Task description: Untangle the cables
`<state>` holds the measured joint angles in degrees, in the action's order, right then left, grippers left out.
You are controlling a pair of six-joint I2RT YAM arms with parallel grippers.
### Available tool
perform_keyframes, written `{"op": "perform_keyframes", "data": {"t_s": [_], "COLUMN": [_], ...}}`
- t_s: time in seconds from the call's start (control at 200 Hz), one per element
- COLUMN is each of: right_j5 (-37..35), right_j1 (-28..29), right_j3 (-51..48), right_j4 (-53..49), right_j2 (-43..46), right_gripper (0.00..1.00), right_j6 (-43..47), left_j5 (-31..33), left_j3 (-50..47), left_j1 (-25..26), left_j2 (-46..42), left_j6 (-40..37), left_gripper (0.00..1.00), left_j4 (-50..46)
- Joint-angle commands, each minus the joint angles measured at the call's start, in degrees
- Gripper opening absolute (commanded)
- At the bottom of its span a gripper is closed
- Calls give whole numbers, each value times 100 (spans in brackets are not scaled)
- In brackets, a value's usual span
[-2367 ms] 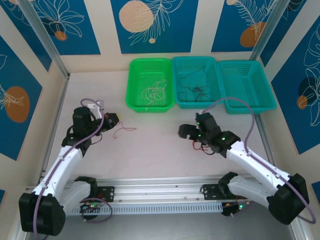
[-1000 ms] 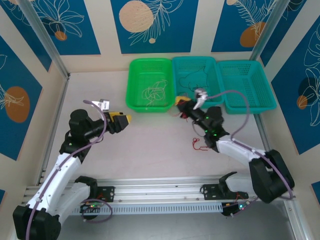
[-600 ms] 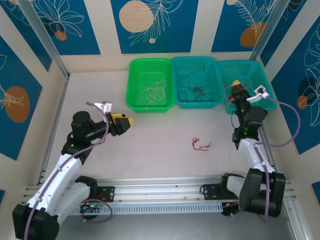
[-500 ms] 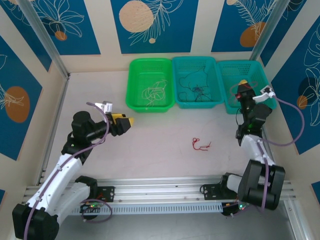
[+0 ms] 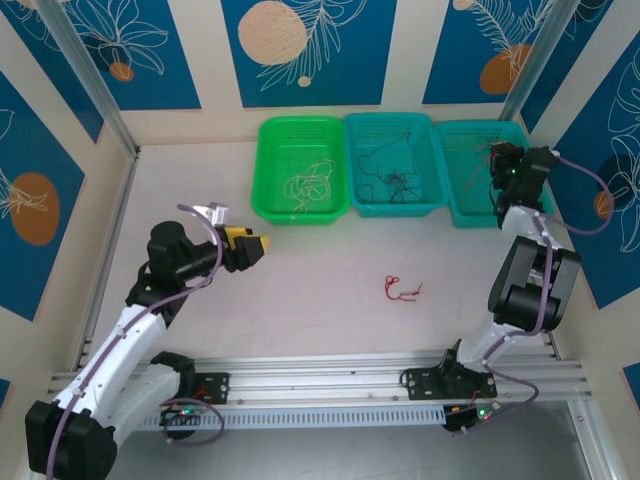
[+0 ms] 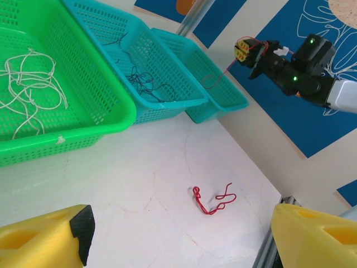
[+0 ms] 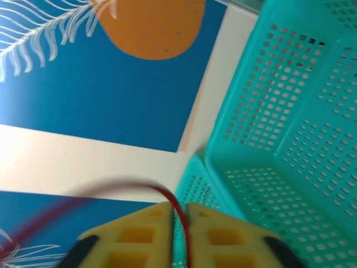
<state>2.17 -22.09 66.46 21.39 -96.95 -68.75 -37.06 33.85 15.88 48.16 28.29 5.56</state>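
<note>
One red cable [image 5: 402, 290] lies curled on the white table, also seen ahead of my left gripper [image 6: 184, 245] as a red cable [image 6: 212, 201]. My left gripper [image 5: 250, 247] is open and empty, high over the table in front of the green basket. My right gripper [image 5: 497, 158] hovers over the right teal basket [image 5: 530, 190]. Its jaws are nearly together, with a second red cable [image 7: 165, 192] running between them at my right gripper [image 7: 179, 207]. From the right gripper [image 6: 244, 49] that cable [image 6: 215, 78] hangs down over the basket.
The green basket [image 5: 270, 190] holds beige cables [image 5: 305, 185]. The middle teal basket [image 5: 430, 190] holds dark cables [image 5: 392, 180]. Blue patterned walls and metal posts enclose the table, and a rail runs along its near edge.
My right arm has swung from in front of the green and middle baskets to above the right teal basket, carrying a red cable. The left arm has hardly moved.
</note>
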Motion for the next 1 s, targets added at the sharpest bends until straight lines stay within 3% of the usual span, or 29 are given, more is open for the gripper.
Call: {"op": "perform_keyframes", "data": {"t_s": [0.0,0.09,0.155,0.18,0.205,0.22,0.245,0.365,0.495,0.585,0.81,0.995], "right_j5": [-275,-677,-823,-843,-854,-861,-853,-927,-1698,-1759,-831,-736], "right_j1": [3,61,75,77,71,73,66,116,273,259,346,607], "right_j3": [671,1335,1610,1662,1689,1720,1762,2381,3158,3475,2086,753], "right_j4": [-1946,-3303,-3857,-3999,-4090,-4166,-4260,-5188,-6194,-6544,-4934,-4192], "right_j2": [-242,-410,-495,-514,-513,-518,-538,-777,-1176,-1462,-533,842], "right_gripper": [35,66,70,78,80,95,100,100,100,97,90,91], "right_j6": [218,533,717,760,789,833,913,1435,1892,2077,2325,2463], "left_j5": [76,40,39,43,49,41,45,58,84,77,65,-123], "left_j3": [-105,-132,-149,-150,-150,-150,-148,-140,-155,-175,-215,-149], "left_j1": [71,76,86,87,90,93,91,91,99,100,100,125], "left_j2": [-39,0,17,18,18,23,25,18,29,27,-9,35], "left_j6": [-175,-171,-146,-136,-126,-117,-112,-78,-30,13,-50,-122], "left_gripper": [83,83,83,83,83,83,83,83,83,83,83,84], "left_j4": [33,44,96,118,137,143,147,114,84,68,41,149]}}
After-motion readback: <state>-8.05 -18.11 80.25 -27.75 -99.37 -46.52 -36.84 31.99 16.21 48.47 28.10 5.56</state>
